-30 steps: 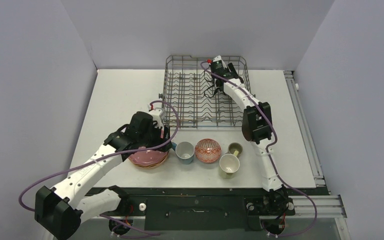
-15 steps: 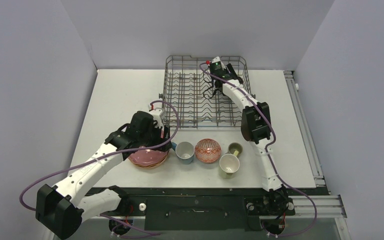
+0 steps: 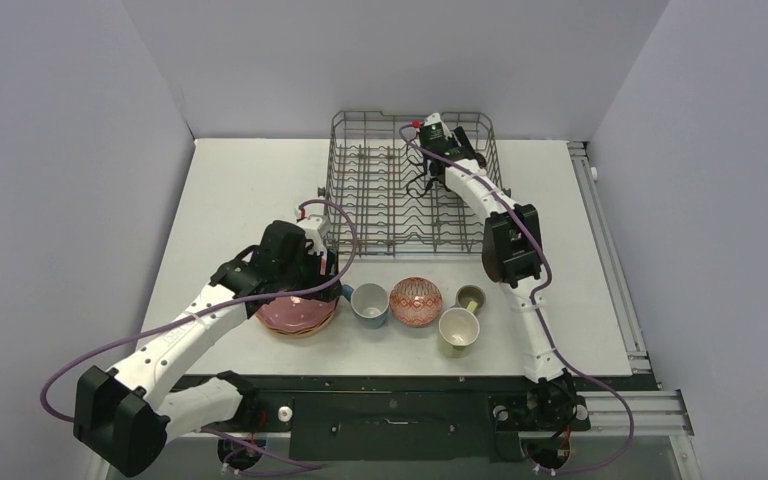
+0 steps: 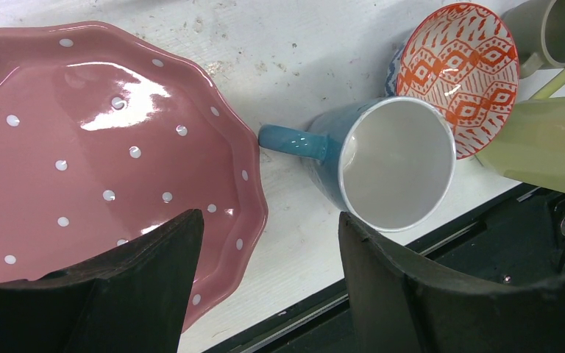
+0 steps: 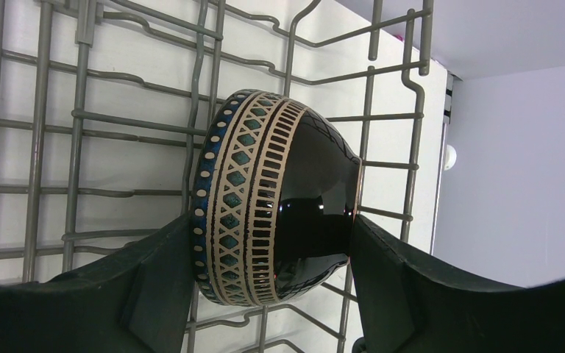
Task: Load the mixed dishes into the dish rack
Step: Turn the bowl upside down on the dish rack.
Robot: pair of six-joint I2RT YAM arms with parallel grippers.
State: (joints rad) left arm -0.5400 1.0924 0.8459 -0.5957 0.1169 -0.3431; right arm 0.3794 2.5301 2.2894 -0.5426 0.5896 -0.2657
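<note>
The right gripper (image 5: 272, 228) clamps the dark-brown bowl (image 5: 279, 191) on edge, low among the tines at the dish rack's (image 5: 81, 118) 1 o'clock corner. Whether it rests on the wires yet, I cannot tell. The rack looks otherwise bare. The left gripper (image 4: 268, 219) hangs open and empty over the pink dotted plate's (image 4: 81, 147) 3 o'clock rim, the light-blue mug (image 4: 393, 162) just beside it. The red patterned dish (image 4: 460, 73), pale-yellow mug (image 4: 544, 147) and olive mug (image 3: 471, 297) sit along the table's (image 3: 240, 190) 6 o'clock edge — nearly everything is left to load.

White table (image 3: 250, 190), lavender walls (image 3: 60, 150)
</note>
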